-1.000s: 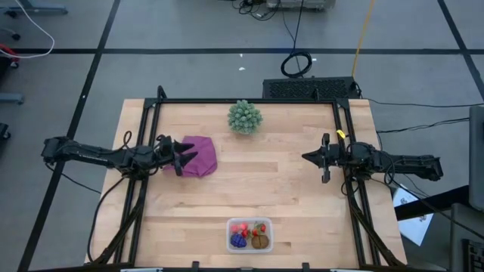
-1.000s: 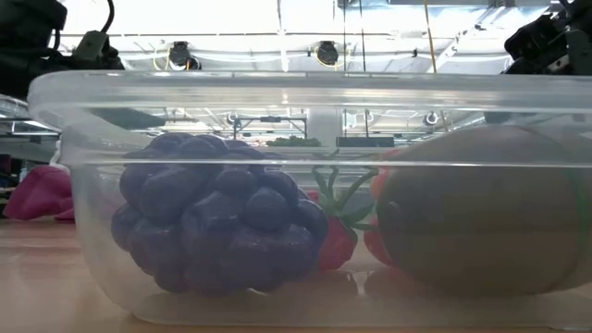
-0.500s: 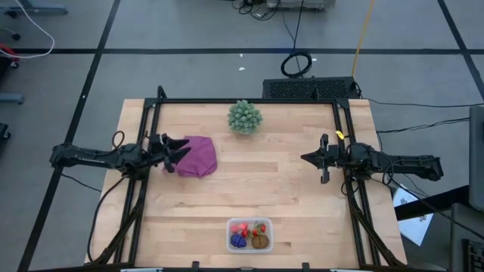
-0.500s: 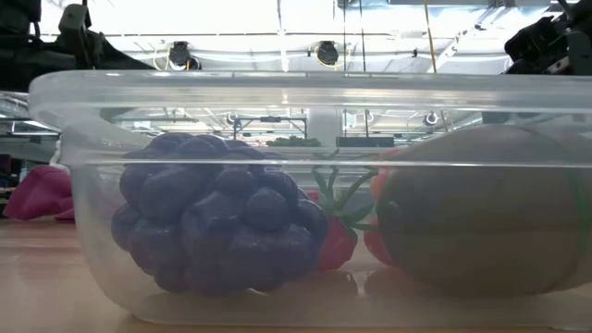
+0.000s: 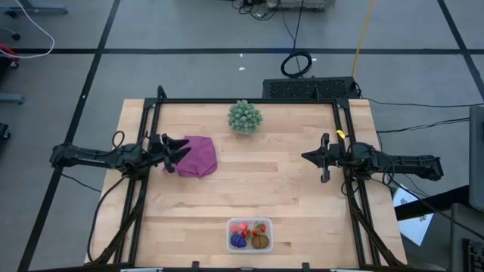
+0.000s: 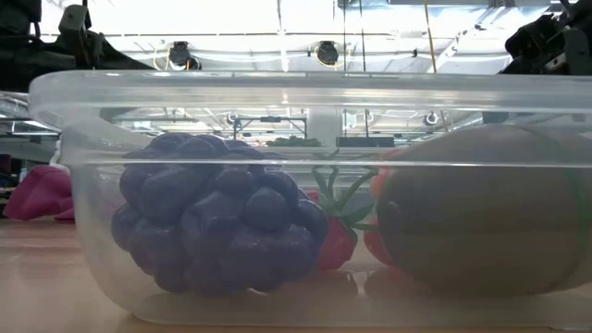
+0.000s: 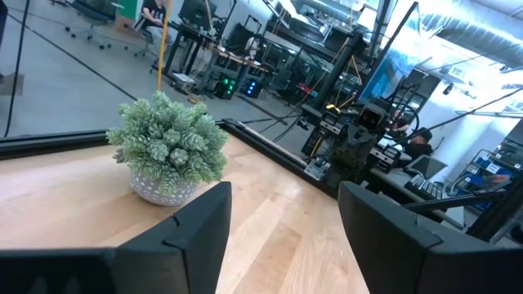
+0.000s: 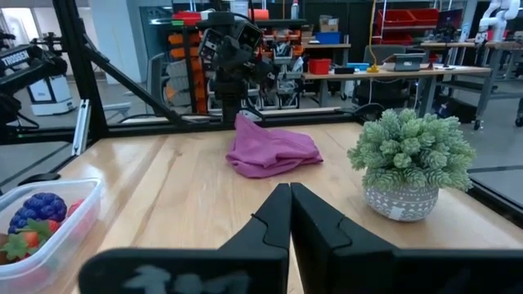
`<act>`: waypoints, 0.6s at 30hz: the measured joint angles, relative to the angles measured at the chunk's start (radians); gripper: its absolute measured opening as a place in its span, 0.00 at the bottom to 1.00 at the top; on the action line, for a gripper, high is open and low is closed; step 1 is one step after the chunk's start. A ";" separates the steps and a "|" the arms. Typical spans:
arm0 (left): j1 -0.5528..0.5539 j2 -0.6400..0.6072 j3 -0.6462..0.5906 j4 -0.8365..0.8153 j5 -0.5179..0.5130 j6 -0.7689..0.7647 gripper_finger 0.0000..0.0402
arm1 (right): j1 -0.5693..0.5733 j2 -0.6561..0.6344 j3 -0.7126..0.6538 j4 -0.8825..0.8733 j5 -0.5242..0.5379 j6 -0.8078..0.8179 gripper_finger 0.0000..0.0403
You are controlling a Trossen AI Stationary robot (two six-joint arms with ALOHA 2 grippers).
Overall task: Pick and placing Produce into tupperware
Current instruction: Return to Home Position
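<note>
The overhead camera looks straight down; the low one sits against the tupperware (image 6: 277, 88), which the right wrist shares.

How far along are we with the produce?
Packing looks done: the grapes, kiwi and red berries all lie in the tub, and no loose fruit shows on the table. Nothing is in hand: the left gripper is open by the cloth, the right gripper shut at the opposite side. Seemingly nothing left but parking the arms.
</note>
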 joint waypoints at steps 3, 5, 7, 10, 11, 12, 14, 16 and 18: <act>0.000 0.000 0.000 0.000 0.000 0.000 0.57 | 0.000 0.000 0.000 0.002 0.000 0.000 0.00; 0.000 0.000 0.000 0.000 0.000 0.000 0.57 | 0.000 0.000 -0.001 0.002 0.000 0.000 0.00; 0.000 0.000 0.000 0.000 0.000 0.000 0.57 | 0.000 0.000 -0.001 0.004 0.000 0.000 0.00; 0.000 0.000 0.000 0.000 0.000 0.000 0.57 | 0.000 0.000 -0.001 0.006 0.000 0.000 0.00; 0.000 0.000 0.000 0.000 0.000 0.000 0.57 | 0.000 0.000 -0.001 0.006 -0.001 0.000 0.00; 0.000 0.000 0.000 0.000 0.000 0.000 0.57 | 0.000 0.000 -0.001 0.006 -0.001 0.000 0.00; 0.000 0.000 0.000 0.000 0.000 0.000 0.57 | 0.000 0.000 -0.001 0.007 -0.001 0.000 0.00; 0.000 0.000 0.000 0.000 0.000 0.000 0.57 | 0.000 0.000 -0.001 0.008 -0.001 0.000 0.00; 0.000 0.000 0.000 0.000 -0.001 0.000 0.57 | 0.000 0.000 -0.001 0.008 -0.001 0.000 0.00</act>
